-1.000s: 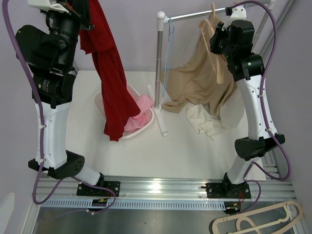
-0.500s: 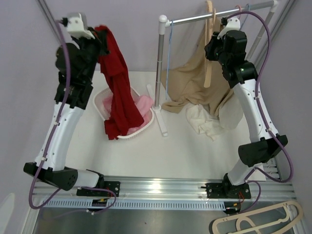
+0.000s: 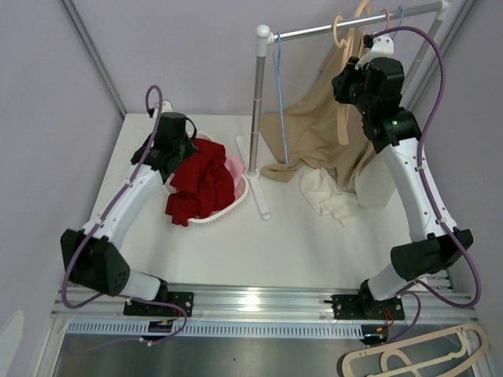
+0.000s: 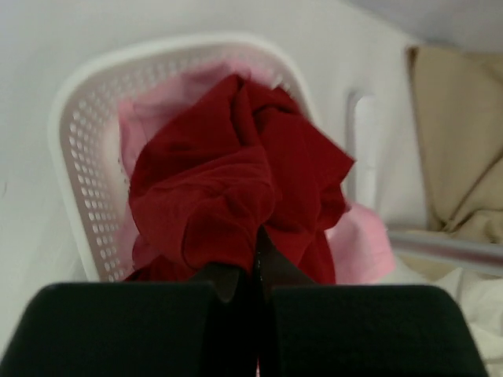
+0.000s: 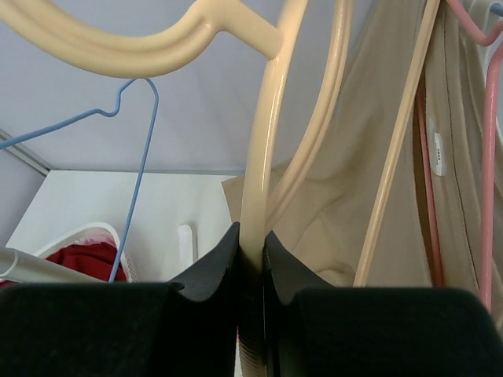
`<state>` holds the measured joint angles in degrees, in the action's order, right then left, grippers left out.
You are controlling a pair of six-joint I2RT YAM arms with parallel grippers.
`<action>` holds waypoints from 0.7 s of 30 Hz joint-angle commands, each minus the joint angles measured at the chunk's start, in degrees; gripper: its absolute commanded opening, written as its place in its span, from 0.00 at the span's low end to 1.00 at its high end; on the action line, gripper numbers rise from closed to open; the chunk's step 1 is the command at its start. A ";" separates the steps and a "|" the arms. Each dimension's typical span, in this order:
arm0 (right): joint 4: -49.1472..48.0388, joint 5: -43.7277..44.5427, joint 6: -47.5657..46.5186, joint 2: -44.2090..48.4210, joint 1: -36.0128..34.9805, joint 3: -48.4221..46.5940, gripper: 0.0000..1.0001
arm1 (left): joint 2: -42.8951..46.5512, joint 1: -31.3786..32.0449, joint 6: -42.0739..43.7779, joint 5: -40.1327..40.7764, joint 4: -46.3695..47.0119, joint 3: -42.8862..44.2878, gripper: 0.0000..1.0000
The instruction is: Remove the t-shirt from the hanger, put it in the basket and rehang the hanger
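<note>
**A:** What does the top view give?

**B:** A white table (image 3: 299, 243) with lilac walls (image 3: 196, 55) behind it. The left gripper (image 3: 186, 155) is low at the white basket (image 3: 229, 212). The red t-shirt (image 3: 203, 184) lies bunched there, off any hanger, with one end over the rim. The right gripper (image 3: 346, 85) is up by the rail (image 3: 314, 29), at a cream hanger (image 3: 343, 118). A tan garment (image 3: 314, 137) spills from the rail down to the table, next to a white cloth (image 3: 334, 196).

**A:** And the left wrist?

**B:** Its fingers are pinched together on a fold of the red t-shirt, which sits in the basket on top of pink cloth (image 4: 361, 243).

**A:** The right wrist?

**B:** Its jaws are clamped narrow on the cream hanger's bar. A blue hanger (image 5: 134, 157) hangs to one side and a pink hanger (image 5: 491, 118) to the other, with the tan garment behind
</note>
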<state>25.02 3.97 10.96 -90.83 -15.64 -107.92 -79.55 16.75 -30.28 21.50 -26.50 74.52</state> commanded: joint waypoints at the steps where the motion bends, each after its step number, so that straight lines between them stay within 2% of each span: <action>1: 5.57 -1.07 0.29 2.84 -0.44 1.83 0.00 | -9.00 0.03 -6.10 -0.22 -8.90 3.33 0.01; 4: 5.83 -0.63 0.38 3.90 -0.97 3.06 0.00 | -12.12 -0.05 -6.46 -1.28 -11.20 3.53 0.01; 10: 6.45 0.69 -0.24 3.55 -0.97 6.84 0.00 | -16.33 -0.40 -7.24 -9.10 -7.69 -0.34 0.01; 14: 5.92 -0.27 0.03 3.90 -0.97 8.07 0.00 | -17.92 -0.49 -8.56 -9.37 -6.46 -2.10 0.04; 15: 5.84 -0.62 0.11 4.08 -0.97 7.99 0.00 | -17.49 -0.49 -8.48 -9.28 -5.76 -2.62 0.09; 17: 5.66 -1.68 0.03 4.87 -0.97 7.64 0.00 | -16.26 -0.49 -8.13 -8.67 -5.49 -2.98 0.30; 20: 4.87 -5.36 -0.06 5.57 -1.41 6.76 0.00 | -12.22 -0.49 -7.42 -6.82 -5.31 -3.33 0.42; 21: 5.91 -5.98 -0.06 5.31 -1.76 4.93 0.00 | -10.03 -0.49 -7.34 -6.30 -5.66 -2.37 0.59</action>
<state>21.80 2.09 11.99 -86.76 -16.32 -102.21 -95.72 16.64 -37.36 14.22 -33.04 71.55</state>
